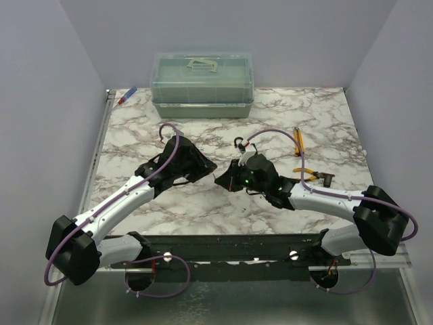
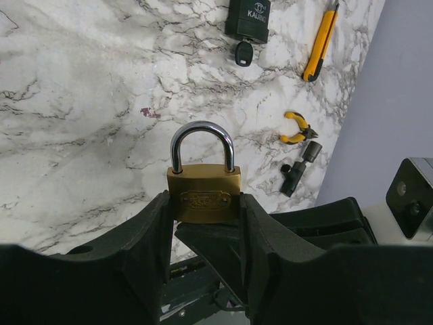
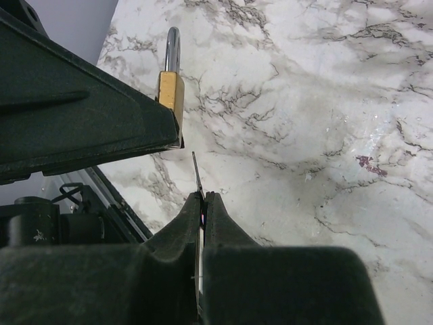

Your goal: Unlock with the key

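My left gripper (image 2: 203, 200) is shut on the small brass padlock (image 2: 203, 195) and holds it upright above the table, steel shackle up. It also shows in the right wrist view (image 3: 170, 91). My right gripper (image 3: 203, 198) is shut on the key (image 3: 196, 172). Only its thin dark shaft sticks out of the tips, seen edge-on; its head is hidden between the fingers. The shaft tip points at the brass padlock's underside, a small gap short of it. In the top view both grippers, left (image 1: 206, 167) and right (image 1: 222, 181), meet at the table's middle.
A black padlock (image 2: 247, 19) lies on the marble table (image 2: 81, 101) with a small black rounded piece (image 2: 243, 53) at its base. A yellow utility knife (image 2: 320, 44), yellow-handled pliers (image 2: 296, 128) and a black tool (image 2: 301, 169) lie to the right. A green lidded box (image 1: 203, 84) stands at the back.
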